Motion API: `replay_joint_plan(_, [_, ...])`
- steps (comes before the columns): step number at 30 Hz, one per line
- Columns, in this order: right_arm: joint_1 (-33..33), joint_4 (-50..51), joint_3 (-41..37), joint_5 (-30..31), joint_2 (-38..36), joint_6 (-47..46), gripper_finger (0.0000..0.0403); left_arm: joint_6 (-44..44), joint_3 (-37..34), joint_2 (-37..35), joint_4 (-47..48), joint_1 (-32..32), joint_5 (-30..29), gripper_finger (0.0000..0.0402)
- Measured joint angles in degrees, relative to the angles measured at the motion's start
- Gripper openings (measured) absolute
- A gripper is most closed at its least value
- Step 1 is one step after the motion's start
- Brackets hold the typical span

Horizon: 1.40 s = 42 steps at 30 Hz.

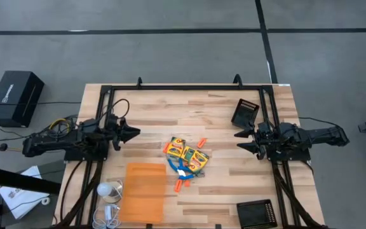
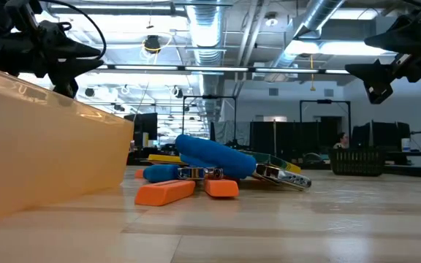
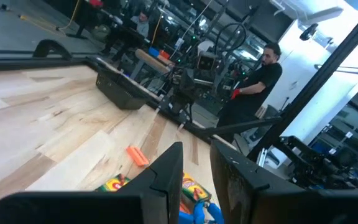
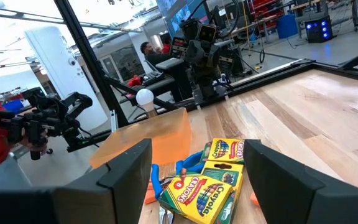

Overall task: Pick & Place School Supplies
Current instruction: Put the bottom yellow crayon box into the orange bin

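Fingers [image 1: 133, 133] apart, both arms at table [image 1: 234, 184] edges, crayon boxes [image 1: 188, 154] midway.

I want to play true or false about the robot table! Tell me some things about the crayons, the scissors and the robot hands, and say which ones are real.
1. The crayon boxes lie in a pile near the middle of the table. True.
2. The right gripper is holding a crayon box. False: its fingers are wide open and empty, off to the side of the pile.
3. The blue-handled scissors lie in the pile with the crayon boxes. True.
4. The orange bin sits on top of the crayon boxes. False: it lies apart from them, nearer the left arm.
5. The left gripper is touching the scissors. False: it is empty, away from the pile.
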<state>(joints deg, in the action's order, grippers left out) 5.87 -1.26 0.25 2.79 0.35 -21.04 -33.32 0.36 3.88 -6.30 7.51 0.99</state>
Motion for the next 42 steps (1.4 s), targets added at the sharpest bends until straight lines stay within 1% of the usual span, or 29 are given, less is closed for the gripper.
replay_joint_plan(2, [0.0, 0.0, 0.0, 0.0, 0.0, 0.0, 0.0244, 0.0, 0.0, 0.0, -0.3, 0.0, -0.2, 0.0078])
replay_joint_plan(5, [0.0, 0.0, 0.0, 0.0, 0.0, 0.0, 0.0244, 0.0, 0.0, 0.0, -0.3, 0.0, -2.7, 0.0078])
replay_joint_plan(9, [0.0, 0.0, 0.0, 0.1, 0.0, 0.0, 0.0244, -1.7, 0.0, 0.0, -0.7, 0.0, -3.3, 0.0078])
replay_joint_plan(12, [0.0, 0.0, 0.0, 0.1, 0.0, 0.0, 0.0244, -1.8, 0.0, 0.0, -2.6, 0.0, -7.4, 0.0078])
replay_joint_plan(14, [0.0, -0.8, 0.0, 0.2, 0.0, 0.0, 0.0244, -4.6, 0.0, 0.0, -5.6, 0.0, -9.5, 0.0078])
replay_joint_plan(18, [0.0, -4.1, 0.0, 0.4, 0.0, 0.8, 0.0244, -14.5, 0.0, 0.0, -12.3, 0.0, -10.3, 0.0078])
replay_joint_plan(20, [0.0, -8.6, 0.0, 0.7, 0.0, 1.8, 0.0244, -16.5, 0.0, 0.0, -15.1, 0.0, -11.7, 0.0078])
replay_joint_plan(22, [0.0, -13.4, 0.0, 1.1, 0.0, 1.9, 0.0244, -16.6, 0.0, 0.0, -17.4, 0.0, -12.3, 0.0078])
replay_joint_plan(24, [0.0, -19.3, 0.0, 3.1, 0.0, 1.9, 0.0244, -16.7, 0.0, 0.0, -19.3, 0.0, -13.3, 0.0078])
replay_joint_plan(26, [-0.3, -24.8, 0.0, 7.9, 0.0, -0.2, 0.0244, -17.8, 0.0, 0.0, -21.4, 0.0, -14.4, 0.0078])
replay_joint_plan(28, [-1.0, -28.2, 0.0, 13.6, 0.0, -5.9, 0.0244, -19.2, 0.0, 0.1, -24.1, 0.0, -15.3, 0.0078])
replay_joint_plan(30, [-1.9, -29.6, 0.2, 16.5, 0.0, -10.5, 0.0244, -19.6, 0.0, 0.8, -28.1, 0.0, -15.6, 0.0078])
replay_joint_plan(33, [-3.2, -29.2, 0.7, 17.0, 0.0, -16.0, 0.0244, -19.2, 0.0, 3.3, -36.9, 0.0, -15.6, 0.0078])
replay_joint_plan(36, [-4.4, -31.8, 0.9, 18.5, 0.0, -18.3, 0.0244, -15.1, 0.4, 7.4, -45.9, 0.0, -15.6, 0.0078])
replay_joint_plan(39, [-5.1, -37.1, 0.9, 20.0, 0.0, -15.6, 0.0244, -10.9, 2.3, 12.0, -49.9, 0.0, -13.6, 0.0078])
replay_joint_plan(42, [-5.3, -42.9, 1.1, 20.0, 0.0, -10.5, 0.0244, -9.1, 4.6, 16.7, -50.2, 0.0, -10.4, 0.0078])
